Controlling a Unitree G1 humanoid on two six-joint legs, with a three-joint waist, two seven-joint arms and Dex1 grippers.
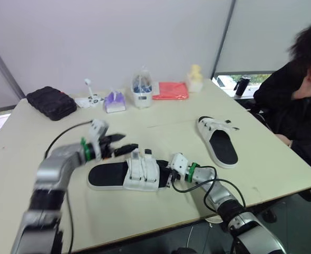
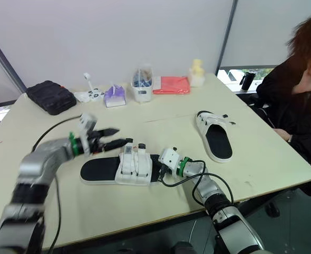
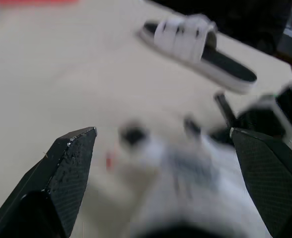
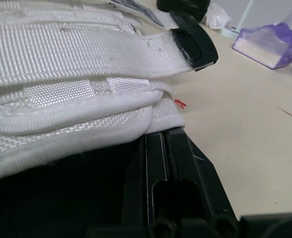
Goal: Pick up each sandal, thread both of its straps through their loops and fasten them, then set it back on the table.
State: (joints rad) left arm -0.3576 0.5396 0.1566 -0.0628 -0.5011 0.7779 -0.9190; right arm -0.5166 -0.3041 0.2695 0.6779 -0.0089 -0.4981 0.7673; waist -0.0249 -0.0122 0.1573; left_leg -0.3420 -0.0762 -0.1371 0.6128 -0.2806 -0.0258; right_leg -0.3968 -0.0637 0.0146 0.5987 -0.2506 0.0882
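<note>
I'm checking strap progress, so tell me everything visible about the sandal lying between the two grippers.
The near sandal has a black footbed, a white sole rim and two wide white woven straps with black tips pointing away from the robot. It lies flat, sole down, on the table, heel toward the robot's left. The right gripper meets its toe end; the open left gripper hovers near the strap tips.

This looks like an office or lab workroom: bare white partition walls [image 1: 118, 37] at twelve o'clock, a window [image 1: 232, 82] at two, a big pale table [image 1: 145, 214], a person [image 1: 298, 100] seated at three, and a black case [image 1: 51, 102] at ten.
</note>
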